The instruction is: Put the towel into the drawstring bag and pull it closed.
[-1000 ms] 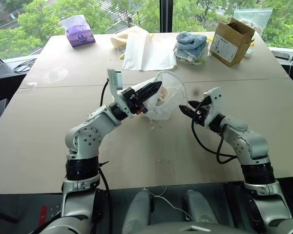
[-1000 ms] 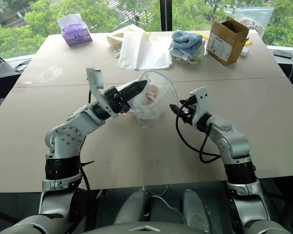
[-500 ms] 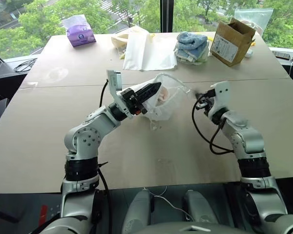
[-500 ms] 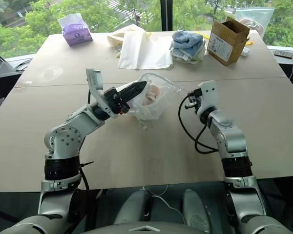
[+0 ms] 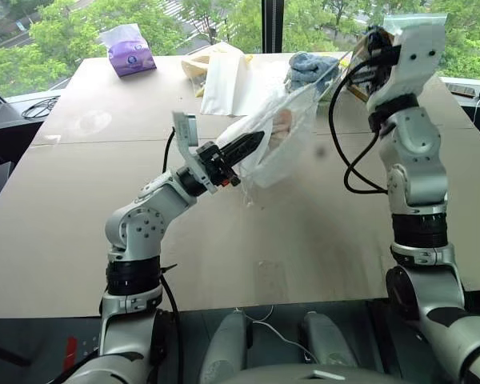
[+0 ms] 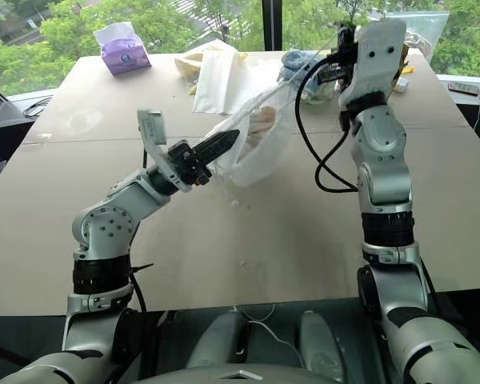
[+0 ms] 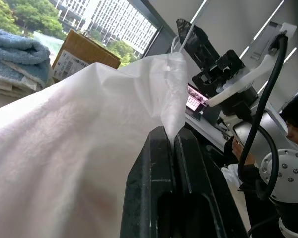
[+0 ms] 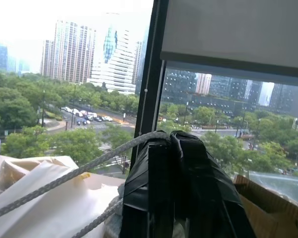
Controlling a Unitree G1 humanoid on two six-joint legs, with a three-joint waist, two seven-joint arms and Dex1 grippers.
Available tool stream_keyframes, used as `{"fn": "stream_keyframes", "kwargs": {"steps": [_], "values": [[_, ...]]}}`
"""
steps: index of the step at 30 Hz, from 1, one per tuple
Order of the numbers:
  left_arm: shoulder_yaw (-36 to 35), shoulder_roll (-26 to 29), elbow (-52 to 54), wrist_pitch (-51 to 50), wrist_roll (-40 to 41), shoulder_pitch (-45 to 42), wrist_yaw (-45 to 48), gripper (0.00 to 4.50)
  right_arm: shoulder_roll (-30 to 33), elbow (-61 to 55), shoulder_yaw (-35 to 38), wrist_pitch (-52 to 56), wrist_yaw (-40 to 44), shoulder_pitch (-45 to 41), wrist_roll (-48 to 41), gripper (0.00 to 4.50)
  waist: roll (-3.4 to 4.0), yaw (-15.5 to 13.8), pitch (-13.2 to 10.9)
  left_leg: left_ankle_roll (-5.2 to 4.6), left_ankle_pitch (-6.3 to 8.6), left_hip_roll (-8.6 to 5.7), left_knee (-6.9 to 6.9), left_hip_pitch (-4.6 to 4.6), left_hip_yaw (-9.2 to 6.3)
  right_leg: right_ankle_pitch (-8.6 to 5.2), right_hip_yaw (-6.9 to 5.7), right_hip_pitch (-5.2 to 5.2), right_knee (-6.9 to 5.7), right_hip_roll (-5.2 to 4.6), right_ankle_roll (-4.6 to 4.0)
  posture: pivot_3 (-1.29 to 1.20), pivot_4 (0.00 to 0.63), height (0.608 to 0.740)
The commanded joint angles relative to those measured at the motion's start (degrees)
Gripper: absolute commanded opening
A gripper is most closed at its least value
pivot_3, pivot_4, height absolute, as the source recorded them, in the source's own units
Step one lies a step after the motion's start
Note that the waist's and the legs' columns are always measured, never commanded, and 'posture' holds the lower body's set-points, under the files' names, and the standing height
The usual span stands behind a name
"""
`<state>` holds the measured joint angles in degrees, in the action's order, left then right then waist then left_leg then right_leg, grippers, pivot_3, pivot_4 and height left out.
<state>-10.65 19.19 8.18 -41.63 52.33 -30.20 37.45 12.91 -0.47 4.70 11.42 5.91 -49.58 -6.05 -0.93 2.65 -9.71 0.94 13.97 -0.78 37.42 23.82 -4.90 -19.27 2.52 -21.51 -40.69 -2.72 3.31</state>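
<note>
The drawstring bag, thin and translucent white, hangs stretched above the table between my two grippers. Through its fabric the towel shows as a cream lump inside. My left gripper is shut on the bag's lower rim; in the left wrist view the fabric is pinched between its fingers. High at the back right, my right gripper is shut on the white cord, which runs taut down to the bag's mouth.
Along the table's far side lie a purple tissue pack, a flat white sheet-like bag, a stack of blue and pale towels and a cardboard box, partly behind my right arm. A person is partly visible at the right edge of the left wrist view.
My right gripper shut on the cord and rose up and back, pulling the bag's mouth tight and stretching the bag upward to the right. The left gripper stayed in place.
</note>
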Motion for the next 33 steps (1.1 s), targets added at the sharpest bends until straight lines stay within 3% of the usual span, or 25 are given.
{"fn": "stream_keyframes", "kwargs": {"steps": [1,6,11,17,23,33], "values": [[0.7,1.0,0.0,2.5,-1.8,-0.6,2.6,1.34,0.3,-3.9,0.1,2.2,1.2,-2.2,-1.3,0.0,0.0,-0.1,0.0,0.0,0.0,0.0,0.0,0.0,0.0,0.0,-0.01,0.0,0.0,0.0,0.0,0.0,0.15,0.74],[2.6,1.7,-0.4,4.0,-5.5,1.3,4.0,3.83,0.0,-5.3,-0.6,5.2,2.6,-2.9,-2.3,0.0,0.0,-0.1,0.0,0.0,0.0,-0.01,0.0,0.0,0.01,0.0,0.0,0.0,0.01,-0.01,0.0,0.0,0.15,0.74],[5.6,3.6,1.6,4.3,-8.1,4.9,6.7,3.83,-0.9,-6.7,-0.9,7.4,2.6,-3.4,-2.8,0.0,0.01,0.4,0.0,0.0,0.0,0.0,-0.06,0.0,0.02,0.0,0.03,-0.07,-0.02,-0.01,0.0,0.0,0.15,0.74],[14.4,4.8,3.7,7.7,-16.2,8.9,9.0,3.83,-1.1,-7.6,-1.0,9.0,2.5,-3.5,-3.0,0.0,0.02,0.7,0.0,0.0,0.0,-0.01,-0.05,0.01,0.04,0.0,0.04,-0.06,-0.02,-0.03,0.0,0.0,0.15,0.74],[21.3,2.3,-1.2,15.3,-25.2,9.0,9.6,3.83,-1.4,-8.3,-1.1,10.5,2.6,-3.5,-3.2,0.0,0.04,0.6,0.0,0.0,0.0,-0.01,-0.06,0.0,0.04,0.0,0.04,-0.07,-0.02,-0.02,0.0,0.0,0.15,0.74],[24.2,-3.2,-12.6,24.1,-33.6,4.2,10.4,3.83,-1.8,-9.1,-1.2,11.8,2.5,-3.8,-3.2,0.0,0.04,0.9,0.0,-0.01,0.0,-0.02,-0.06,0.01,0.05,0.0,0.04,-0.07,-0.03,-0.02,0.0,0.0,0.15,0.74]]}}
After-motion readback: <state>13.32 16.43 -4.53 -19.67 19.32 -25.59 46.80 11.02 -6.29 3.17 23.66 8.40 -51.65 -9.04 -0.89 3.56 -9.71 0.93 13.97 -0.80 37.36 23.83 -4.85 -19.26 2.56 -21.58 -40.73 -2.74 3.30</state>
